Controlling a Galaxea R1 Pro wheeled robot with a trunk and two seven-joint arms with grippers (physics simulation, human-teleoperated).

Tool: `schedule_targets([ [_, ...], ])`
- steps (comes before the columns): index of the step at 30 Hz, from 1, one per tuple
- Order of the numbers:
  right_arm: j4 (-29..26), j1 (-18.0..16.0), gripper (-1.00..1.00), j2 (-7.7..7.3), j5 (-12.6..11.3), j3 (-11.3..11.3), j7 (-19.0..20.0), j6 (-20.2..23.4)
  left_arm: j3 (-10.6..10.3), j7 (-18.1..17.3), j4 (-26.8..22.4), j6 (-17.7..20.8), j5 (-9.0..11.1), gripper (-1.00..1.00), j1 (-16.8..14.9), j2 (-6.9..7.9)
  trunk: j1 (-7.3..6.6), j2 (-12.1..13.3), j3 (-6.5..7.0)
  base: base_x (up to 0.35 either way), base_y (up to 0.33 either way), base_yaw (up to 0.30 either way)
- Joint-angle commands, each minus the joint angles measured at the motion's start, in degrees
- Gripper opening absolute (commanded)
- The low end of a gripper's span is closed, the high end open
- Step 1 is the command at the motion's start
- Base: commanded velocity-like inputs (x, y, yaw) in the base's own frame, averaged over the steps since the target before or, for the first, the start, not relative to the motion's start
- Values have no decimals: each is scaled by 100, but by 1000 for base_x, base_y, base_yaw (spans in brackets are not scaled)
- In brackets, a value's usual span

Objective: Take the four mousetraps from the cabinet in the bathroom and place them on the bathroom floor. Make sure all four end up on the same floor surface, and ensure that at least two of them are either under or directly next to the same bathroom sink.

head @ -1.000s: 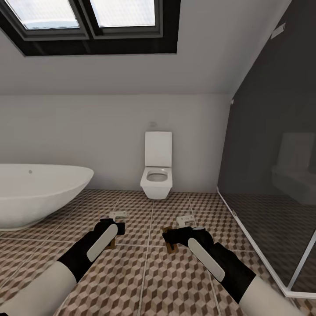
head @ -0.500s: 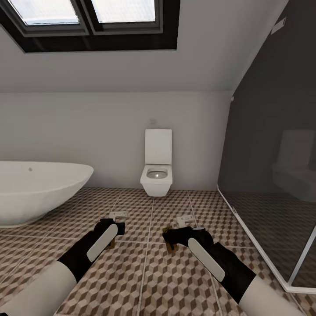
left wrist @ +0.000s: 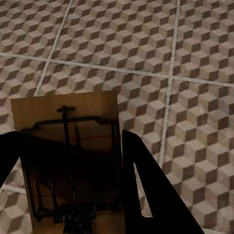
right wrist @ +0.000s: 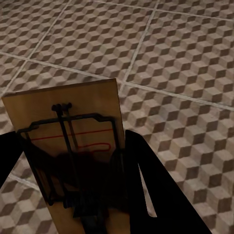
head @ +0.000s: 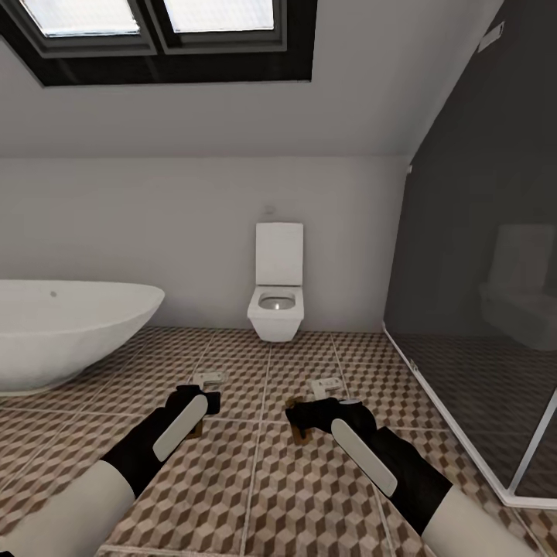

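Note:
Each gripper holds one mousetrap above the cube-patterned bathroom floor. My left gripper is shut on a mousetrap, a brown wooden board with wire parts that lies between the dark fingers as the mousetrap. My right gripper is shut on a second mousetrap, and the right wrist view has this mousetrap tilted between its fingers. The cabinet and the sink are out of view.
A white bathtub stands at the left and a wall-hung toilet at the far wall. A dark glass shower enclosure with a white base rail runs along the right. A skylight is overhead. Open tiled floor lies ahead.
The whole picture has shifted slightly, so the camera has moved: toilet and tub sit a little higher in view. Both grippers keep their mousetraps and hold the same pose.

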Motion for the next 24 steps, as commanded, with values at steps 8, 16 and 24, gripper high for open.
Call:
schedule_targets([
  [8, -125, -7, -100, -22, -74, 12, -58, 0, -31, 61, -11, 13, 38, -100, -8, 8, 156, -287, -155, 0, 0, 0],
  [16, -145, -7, -100, -25, -74, 11, -58, 0, -36, 58, -14, 13, 37, -100, -8, 11, 176, -297, -332, 0, 0, 0],
  [24, -147, -7, -100, -25, -74, 11, -59, -1, -35, 55, -18, 14, 37, -100, -8, 12, 197, -308, -510, 0, 0, 0],
])
